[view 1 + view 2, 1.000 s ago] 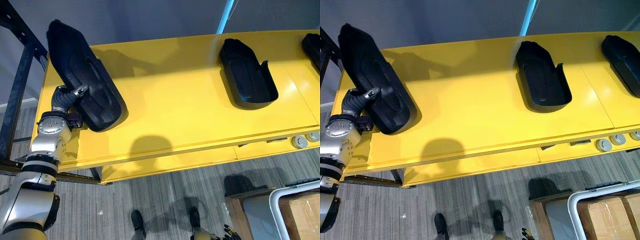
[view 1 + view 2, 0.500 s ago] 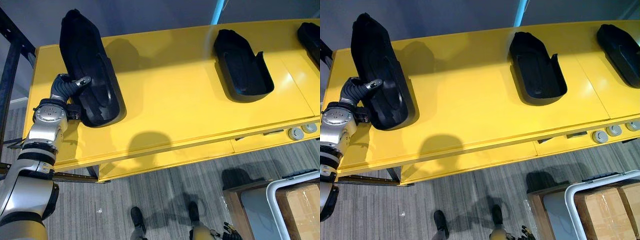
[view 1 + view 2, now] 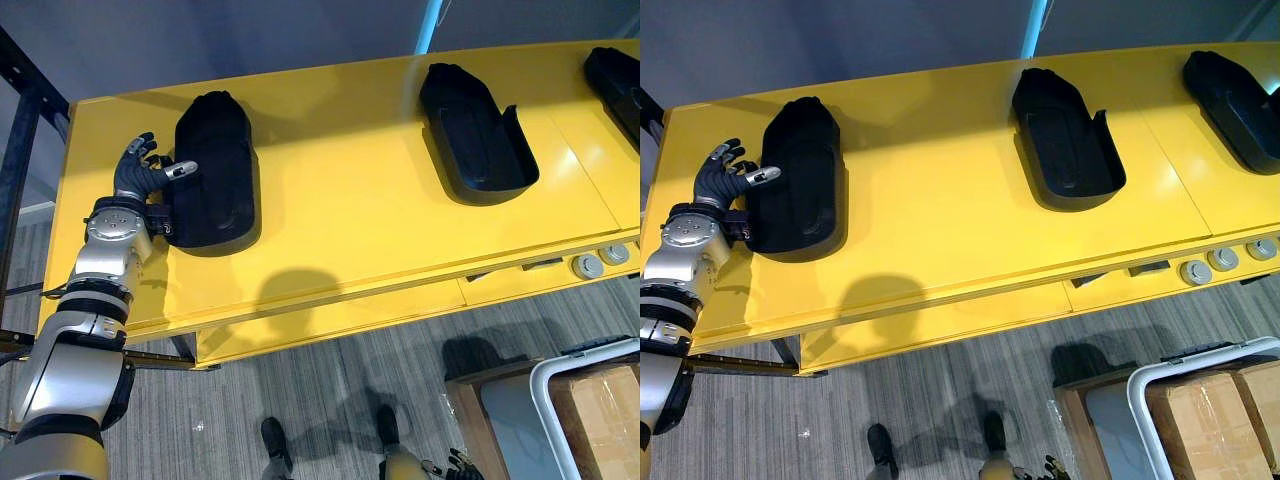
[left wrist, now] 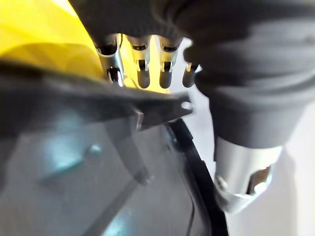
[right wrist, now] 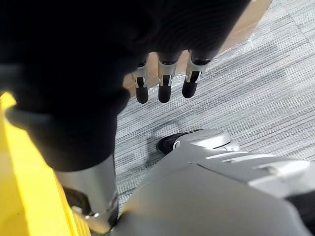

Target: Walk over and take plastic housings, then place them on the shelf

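Note:
A long black plastic housing (image 3: 215, 170) lies flat at the left end of the yellow shelf (image 3: 340, 210). My left hand (image 3: 138, 178) is beside its left edge, open with the fingers spread, and the thumb rests against the housing's rim. The left wrist view shows straight fingers (image 4: 142, 71) past the dark housing (image 4: 93, 172). Two more black housings sit further right, one mid-shelf (image 3: 475, 135) and one at the far right end (image 3: 615, 80). My right hand (image 5: 165, 81) hangs open over the carpet, holding nothing.
A black frame post (image 3: 20, 150) stands off the shelf's left end. Round discs lie on the lower level, below the shelf's front edge, at right. A white-rimmed cart with a cardboard box (image 3: 600, 410) stands on the grey carpet at lower right.
The housing, held tilted up in my left hand a second ago, now lies flat on the shelf. The left hand's fingers have opened and let it go.

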You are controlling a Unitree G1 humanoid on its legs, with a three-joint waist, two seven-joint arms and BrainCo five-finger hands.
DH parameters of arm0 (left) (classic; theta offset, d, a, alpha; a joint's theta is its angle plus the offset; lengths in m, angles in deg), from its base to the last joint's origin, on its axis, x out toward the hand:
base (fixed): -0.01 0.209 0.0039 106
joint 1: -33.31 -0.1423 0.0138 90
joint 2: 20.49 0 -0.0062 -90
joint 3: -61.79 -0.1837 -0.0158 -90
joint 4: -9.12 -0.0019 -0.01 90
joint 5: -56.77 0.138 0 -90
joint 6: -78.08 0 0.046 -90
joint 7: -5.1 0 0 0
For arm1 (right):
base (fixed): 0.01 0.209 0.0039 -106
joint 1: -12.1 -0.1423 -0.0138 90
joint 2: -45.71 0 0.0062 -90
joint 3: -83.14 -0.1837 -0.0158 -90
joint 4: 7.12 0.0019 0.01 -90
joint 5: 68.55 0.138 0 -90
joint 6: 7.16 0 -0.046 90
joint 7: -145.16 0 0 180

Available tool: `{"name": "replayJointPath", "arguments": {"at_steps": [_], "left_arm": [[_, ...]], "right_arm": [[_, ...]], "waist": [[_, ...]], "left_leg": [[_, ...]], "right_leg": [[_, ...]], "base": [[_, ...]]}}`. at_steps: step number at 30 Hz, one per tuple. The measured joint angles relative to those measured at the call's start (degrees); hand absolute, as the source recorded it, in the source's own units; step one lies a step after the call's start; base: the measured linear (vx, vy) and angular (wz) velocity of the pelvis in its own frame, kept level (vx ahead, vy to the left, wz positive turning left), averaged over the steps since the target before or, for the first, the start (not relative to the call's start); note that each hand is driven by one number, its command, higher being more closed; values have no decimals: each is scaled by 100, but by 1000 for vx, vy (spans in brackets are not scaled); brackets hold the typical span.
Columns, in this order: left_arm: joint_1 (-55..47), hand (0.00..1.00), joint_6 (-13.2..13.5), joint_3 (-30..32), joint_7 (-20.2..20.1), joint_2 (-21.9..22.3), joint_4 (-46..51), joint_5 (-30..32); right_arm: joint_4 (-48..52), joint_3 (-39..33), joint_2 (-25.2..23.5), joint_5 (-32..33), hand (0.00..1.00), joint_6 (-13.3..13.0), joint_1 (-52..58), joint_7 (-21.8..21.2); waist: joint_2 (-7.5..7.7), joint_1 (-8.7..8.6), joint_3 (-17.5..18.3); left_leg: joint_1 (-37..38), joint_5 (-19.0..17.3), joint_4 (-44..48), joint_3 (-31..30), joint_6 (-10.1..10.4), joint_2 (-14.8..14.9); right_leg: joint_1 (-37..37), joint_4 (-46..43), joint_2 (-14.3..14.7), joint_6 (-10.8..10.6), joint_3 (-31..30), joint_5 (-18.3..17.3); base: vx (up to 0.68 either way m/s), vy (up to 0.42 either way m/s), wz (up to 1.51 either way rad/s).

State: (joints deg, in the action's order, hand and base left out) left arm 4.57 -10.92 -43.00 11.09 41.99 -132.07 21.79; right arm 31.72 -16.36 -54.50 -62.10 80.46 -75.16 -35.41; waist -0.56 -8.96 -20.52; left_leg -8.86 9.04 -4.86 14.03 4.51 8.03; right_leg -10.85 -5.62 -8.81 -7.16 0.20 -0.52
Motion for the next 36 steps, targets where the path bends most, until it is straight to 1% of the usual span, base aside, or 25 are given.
{"name": "replayJointPath", "arguments": {"at_steps": [5, 7, 9, 10, 12, 13, 15, 16, 17, 18, 19, 20, 21, 22, 23, 24, 25, 26, 28, 30, 31, 32, 33, 36], "left_arm": [[46, 0, -7, 57, 112, 159, 8, -484], [45, 0, -9, 244, 239, 324, 29, -538], [-36, 0, -18, 575, 467, 486, 430, -510], [-127, 0, -10, 727, 546, 516, 814, -454], [-558, 0, 83, 1169, 788, 575, 2099, -28], [-693, 0, 124, 1292, 875, 613, 2407, 129], [-1358, 0, 295, 1812, 1133, 764, 3569, 615], [-1930, 0, 432, 2163, 1303, 967, 4359, 961], [-2059, 0, 462, 2224, 1334, 1026, 4494, 1033], [-2587, 0, 520, 2474, 1462, 1264, 5020, 1353], [-3300, 0, 557, 2735, 1538, 1659, 5615, 1687], [-3555, 0, 564, 2782, 1557, 1868, 5819, 1850], [-3950, 100, 572, 2811, 1611, 2145, 6149, 2063], [-4540, 100, 595, 2777, 1650, 2514, 6551, 2439], [-4816, 100, 621, 2730, 1649, 2690, 6707, 2595], [-5347, 100, 651, 2551, 1631, 3028, 6960, 2806], [-5857, 100, 728, 2263, 1601, 3263, 7126, 2862], [-6064, 100, 755, 2095, 1541, 3342, 7177, 2861], [-6604, 100, 827, 1409, 1208, 3552, 7194, 2909], [-6727, 100, 857, 1045, 1009, 3703, 7136, 2947], [-6729, 100, 860, 997, 934, 3745, 7103, 2942], [-6698, 100, 917, 969, 829, 3776, 6962, 2942], [-6634, 100, 930, 981, 757, 3770, 6744, 2939], [-6518, 100, 931, 984, 709, 3747, 6320, 2858]], "right_arm": [[-3, -60, -3, 2, 0, 30, -1, 22], [-14, -88, -38, 2, 0, 52, -1, 31], [-43, -175, -65, 2, 0, 55, -4, 53], [-61, -195, -81, 3, 0, 55, -4, 61], [-159, -328, -112, 7, 0, 53, 5, 63], [-174, -358, -110, 8, 0, 52, 10, 64], [-204, -413, -112, 8, 0, 36, 37, 64], [-212, -498, -103, 7, 0, 16, 108, 64], [-211, -532, -105, 7, 0, 10, 133, 64], [-234, -669, -105, 7, 0, -5, 216, 66], [-262, -798, -113, 4, 0, -10, 309, 65], [-267, -853, -113, 1, 0, -12, 360, 65], [-325, -881, -115, 2, 0, -25, 399, 66], [-408, -966, -118, -3, 0, -28, 401, 66], [-431, -971, -125, -5, 0, -37, 405, 67], [-442, -987, -127, -8, 0, -65, 425, 67], [-446, -996, -127, -8, 0, -87, 445, 67], [-446, -996, -128, -9, 0, -99, 456, 68], [-466, -992, -129, -10, 0, -112, 494, 72], [-468, -967, -127, -12, 0, -123, 537, 83], [-468, -955, -125, -14, 0, -125, 547, 89], [-466, -949, -125, -19, 0, -125, 553, 103], [-461, -946, -124, -25, 0, -124, 553, 108], [-447, -799, -114, -24, 0, -125, 552, 151]], "waist": [[-1, -1, 0], [-2, 11, -1], [-3, 25, -1], [-3, 25, -1], [-6, 28, 1], [-8, 35, 2], [-46, 57, 34], [-135, 125, 99], [-160, 153, 118], [-242, 222, 203], [-320, 294, 338], [-335, 338, 394], [-343, 400, 465], [-337, 451, 538], [-337, 464, 559], [-339, 500, 587], [-335, 511, 615], [-336, 514, 628], [-333, 509, 722], [-337, 499, 797], [-336, 494, 828], [-337, 489, 860], [-333, 474, 884], [-329, 446, 888]], "left_leg": [[6, 23, -1, -36, -5, -1], [31, 27, 0, -49, -6, -1], [54, 31, 0, -74, -6, -2], [55, 37, 0, -91, -6, -2], [126, 39, 0, -132, -5, -3], [159, 39, 0, -146, -5, -2], [244, 38, -1, -177, -4, 0], [243, 34, -3, -187, 0, 1], [243, 34, -3, -188, 0, 1], [243, 21, -4, -197, 16, -1], [248, -18, -5, -234, 67, 2], [249, -27, -5, -236, 77, 2], [252, -34, -6, -244, 86, 0], [253, -44, -6, -268, 98, -1], [252, -46, -6, -282, 101, -5], [251, -57, -7, -301, 115, -11], [242, -66, -8, -309, 126, -12], [238, -69, -8, -312, 130, -12], [202, -113, -10, -311, 189, -11], [175, -120, -11, -307, 196, -11], [158, -120, -11, -307, 196, -10], [148, -86, -10, -309, 150, -7], [148, -83, -10, -309, 147, -2], [126, -82, -10, -304, 147, 3]], "right_leg": [[30, -4, -1, 0, 38, 0], [67, -4, -1, 0, 51, 0], [103, -4, -1, 0, 72, 0], [114, -4, -1, 0, 86, -1], [205, 4, -1, -1, 117, -5], [246, 6, -1, -5, 130, -9], [352, 20, -1, -12, 179, -30], [361, 23, -2, -8, 192, -59], [361, 23, -3, -11, 193, -61], [373, 25, -8, -38, 200, -82], [397, 27, -9, -57, 216, -101], [401, 27, -11, -63, 216, -107], [410, 27, -14, -65, 224, -111], [430, 33, -16, -66, 240, -114], [442, 35, -20, -68, 252, -116], [451, 34, -29, -75, 272, -120], [450, 35, -30, -93, 279, -133], [450, 36, -30, -101, 281, -138], [430, 85, -23, -126, 248, -156], [413, 123, -14, -130, 218, -157], [392, 125, -11, -130, 214, -157], [390, 121, -6, -94, 219, -132], [389, 122, 0, -95, 221, -103], [375, 150, 7, -82, 226, -92]], "base": [[-10, 9, 3], [-8, 10, 4], [-9, 10, 4], [-10, 11, 7], [-2, 10, 7], [3, 4, 6], [-10, 4, 6], [-14, 7, 5], [-11, 12, 6], [-1, 17, 9], [1, 21, 9], [6, 19, 8], [5, 16, 6], [3, 15, 8], [-3, 20, 10], [-20, 27, 8], [-20, 23, 6], [-28, 20, 3], [-16, 10, -1], [0, 0, 0], [0, 0, 0], [0, 0, 0], [0, 0, 0], [10, 1, 0]]}}
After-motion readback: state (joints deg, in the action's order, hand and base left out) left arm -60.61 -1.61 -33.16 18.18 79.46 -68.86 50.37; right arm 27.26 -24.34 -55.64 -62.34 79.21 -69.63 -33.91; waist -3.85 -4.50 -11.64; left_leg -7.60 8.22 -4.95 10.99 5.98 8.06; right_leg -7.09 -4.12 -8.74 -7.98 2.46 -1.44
